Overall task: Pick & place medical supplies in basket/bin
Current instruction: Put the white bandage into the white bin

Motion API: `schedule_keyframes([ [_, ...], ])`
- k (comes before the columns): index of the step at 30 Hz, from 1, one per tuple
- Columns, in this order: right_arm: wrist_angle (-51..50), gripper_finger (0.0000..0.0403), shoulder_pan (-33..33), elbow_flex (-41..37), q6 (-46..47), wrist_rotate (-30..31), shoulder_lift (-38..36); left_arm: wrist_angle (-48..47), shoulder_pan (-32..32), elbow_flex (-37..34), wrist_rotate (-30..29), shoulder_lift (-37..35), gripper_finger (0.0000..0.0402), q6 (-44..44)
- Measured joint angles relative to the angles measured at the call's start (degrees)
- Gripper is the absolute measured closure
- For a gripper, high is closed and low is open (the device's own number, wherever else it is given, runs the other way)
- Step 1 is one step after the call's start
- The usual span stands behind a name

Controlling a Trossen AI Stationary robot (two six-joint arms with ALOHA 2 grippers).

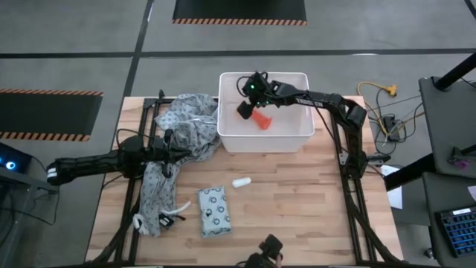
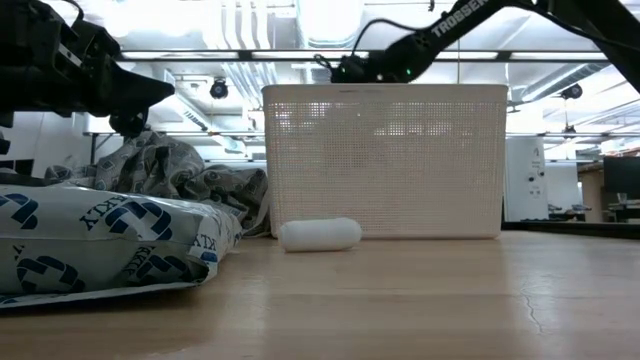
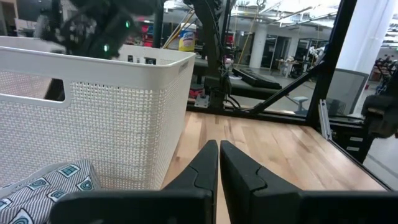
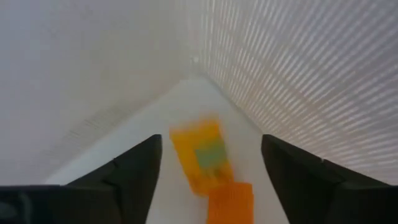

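The white perforated bin [image 1: 282, 132] stands at the table's far side. My right gripper [image 1: 245, 110] reaches down into it, open [image 4: 211, 144]. The orange bottle-like piece [image 1: 262, 120] shows blurred between and beyond its fingers [image 4: 200, 155], near the bin's floor and touching neither finger. A small white piece [image 1: 241, 182] lies on the table in front of the bin [image 2: 320, 234]. The blue-printed white packet [image 1: 214, 211] lies flat nearer the near edge [image 2: 100, 240]. My left gripper [image 1: 169, 151] is shut [image 3: 219, 152], above a patterned grey cloth, holding nothing.
A crumpled grey patterned cloth [image 1: 182, 130] lies left of the bin and trails toward the near edge under my left arm. A white looped piece [image 1: 175, 214] lies at its near end. Bare wood shows to the right of the packet and in front of the bin.
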Motion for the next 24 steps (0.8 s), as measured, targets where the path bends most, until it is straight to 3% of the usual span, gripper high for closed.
schedule_keyframes([
  [5,-9.49,0.0082,0.00,8.15,-2.03,-1.01,-0.02,0.01,0.00,0.00,0.01,0.00,0.0402,0.00],
  [11,-18.42,0.0056,0.16,18.48,-1.18,-3.34,-0.04,0.00,0.01,0.00,0.00,0.00,0.0402,0.00],
  [16,-26.21,0.0053,1.59,27.81,-0.33,-13.33,-0.07,0.00,0.01,0.00,0.01,0.00,0.0402,0.00],
  [19,-29.99,0.0056,4.48,32.64,-1.91,-19.38,-0.07,0.00,-0.01,0.00,0.00,0.00,0.0402,0.00],
  [24,-33.30,0.0066,13.54,37.61,-11.93,-20.10,-0.17,0.00,-0.01,0.00,0.00,0.00,0.0402,0.00],
])
